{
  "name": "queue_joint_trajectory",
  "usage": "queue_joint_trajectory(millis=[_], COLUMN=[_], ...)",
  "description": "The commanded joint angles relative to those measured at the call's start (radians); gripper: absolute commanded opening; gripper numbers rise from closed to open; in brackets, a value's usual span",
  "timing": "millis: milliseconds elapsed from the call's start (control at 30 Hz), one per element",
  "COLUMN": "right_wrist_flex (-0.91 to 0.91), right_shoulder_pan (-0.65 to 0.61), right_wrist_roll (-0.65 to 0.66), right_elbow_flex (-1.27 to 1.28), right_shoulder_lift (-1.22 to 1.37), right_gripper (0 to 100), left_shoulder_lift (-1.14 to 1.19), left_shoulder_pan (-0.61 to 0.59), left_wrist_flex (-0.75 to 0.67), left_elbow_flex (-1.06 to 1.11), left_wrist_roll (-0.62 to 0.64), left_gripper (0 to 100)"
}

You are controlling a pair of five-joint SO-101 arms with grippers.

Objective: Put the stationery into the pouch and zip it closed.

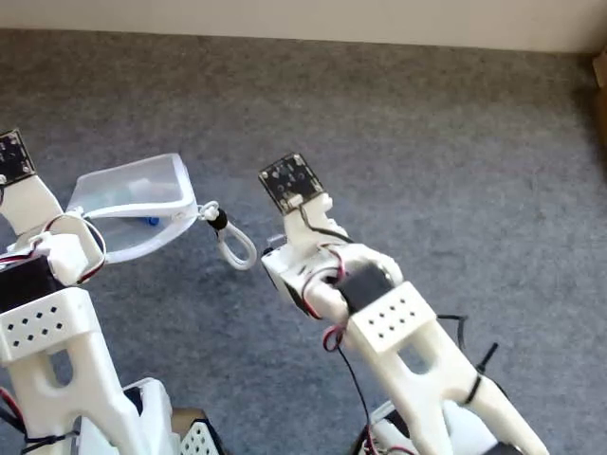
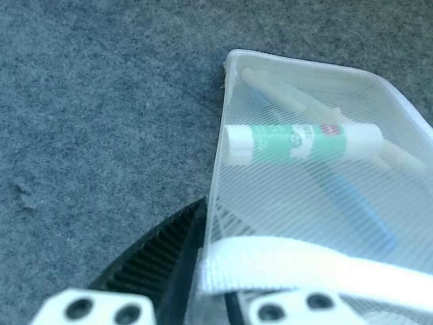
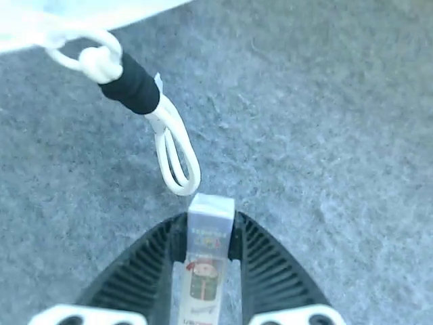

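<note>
left gripper (image 2: 206,225): at the left of the high view. clenched on the near edge of the pouch; one black ribbed finger (image 2: 159,254) shows beside the mesh, the other is hidden behind it.

pouch (image 1: 142,194): translucent white mesh, with a white webbing strap (image 2: 304,267) across the gripped end. it extends from the left gripper toward the middle of the table. whether its underside rests on the surface cannot be told.

pouch contents: a glue stick (image 2: 304,143), white with a green label, lying crosswise against the mesh; a white pen (image 2: 291,95) slanting behind it; a blue pen-shaped item (image 2: 352,203) beside them, details blurred by the mesh.

zip pull: at the pouch's right-hand end, a black sleeve (image 3: 133,87) followed by a white cord loop (image 3: 172,145), which hangs above the grey carpet surface (image 1: 427,123).

right gripper (image 3: 206,233): right of centre, pointing at the cord loop. fingers nearly together, grasping a flat stationery piece (image 3: 206,257) between the ribbed pads.

flat stationery piece: pale rectangular body with a small printed picture. its free end protrudes past the fingertips, just beside the tip of the cord loop, outside the pouch.
</note>
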Motion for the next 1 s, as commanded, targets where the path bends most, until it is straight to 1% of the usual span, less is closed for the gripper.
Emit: queue_joint_trajectory(millis=[0, 233, 967], right_wrist_flex=[-0.087, -0.180, -0.180], right_shoulder_pan=[-0.015, -0.015, -0.015], right_wrist_roll=[-0.012, -0.012, -0.014], right_elbow_flex=[0.035, 0.110, 0.111], right_shoulder_lift=[-0.094, -0.147, -0.162], right_gripper=[0.6, 0.6, 0.5], left_shoulder_lift=[-0.001, -0.001, -0.001], left_shoulder_pan=[-0.002, -0.002, -0.002], left_wrist_flex=[-0.012, -0.012, -0.014], left_elbow_flex=[-0.038, -0.038, -0.038], left_wrist_roll=[0.008, 0.008, 0.008], left_gripper=[1, 1, 1])
